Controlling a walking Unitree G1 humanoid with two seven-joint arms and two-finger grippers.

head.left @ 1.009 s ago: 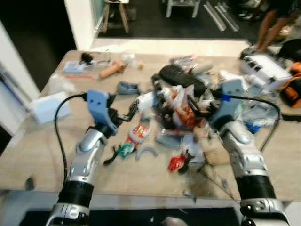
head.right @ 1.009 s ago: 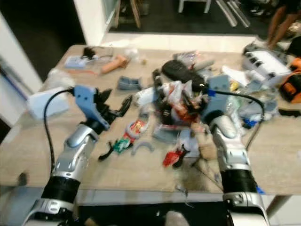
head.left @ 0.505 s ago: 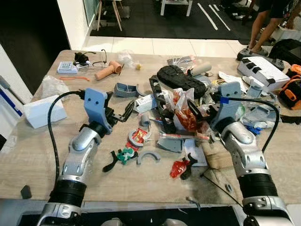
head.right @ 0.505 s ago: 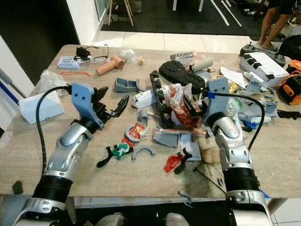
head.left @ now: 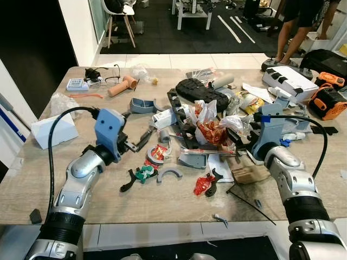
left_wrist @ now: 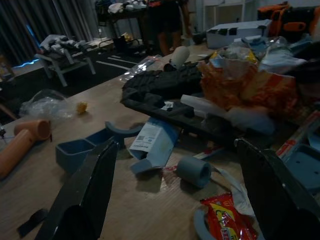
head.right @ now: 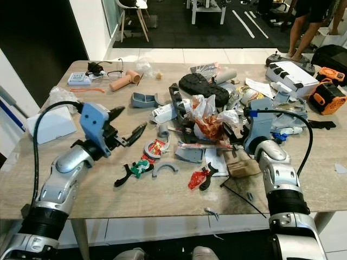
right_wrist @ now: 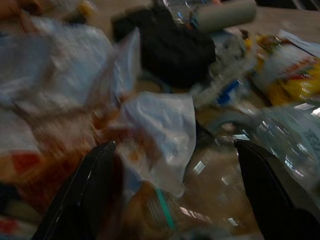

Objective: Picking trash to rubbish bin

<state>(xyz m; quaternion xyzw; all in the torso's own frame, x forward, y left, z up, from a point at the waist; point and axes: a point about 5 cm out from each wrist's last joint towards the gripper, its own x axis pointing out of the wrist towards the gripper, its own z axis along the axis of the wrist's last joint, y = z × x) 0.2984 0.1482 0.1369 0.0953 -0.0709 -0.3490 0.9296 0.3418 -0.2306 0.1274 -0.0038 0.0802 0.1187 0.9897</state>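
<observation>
A crumpled orange-and-white plastic bag (head.left: 209,127) tops a heap of trash in the middle of the wooden table (head.left: 81,208). A red snack wrapper (head.left: 158,153), a grey roll (left_wrist: 194,171) and a white carton (left_wrist: 152,142) lie just left of the heap. My left gripper (head.left: 136,127) hovers open above the table, pointing at these, with nothing between its fingers (left_wrist: 85,200). On the right side of the heap my right gripper (head.left: 241,140) is open. Its fingers (right_wrist: 270,195) stand on either side of a fold of the plastic bag (right_wrist: 160,125).
A black ridged sole (head.left: 198,93), a second red wrapper (head.left: 201,184), a grey arc (head.left: 169,173) and a brown cardboard piece (head.left: 249,173) lie around the heap. A white box (head.left: 51,130) sits far left. A grey case (head.left: 287,78) and an orange bag (head.left: 328,100) sit at right, a person's legs (head.left: 293,27) beyond.
The camera has risen and steadied, so the whole picture has shifted and sharpened. Both grippers stay open by the heap. The left one sits slightly lower over the wrapper area.
</observation>
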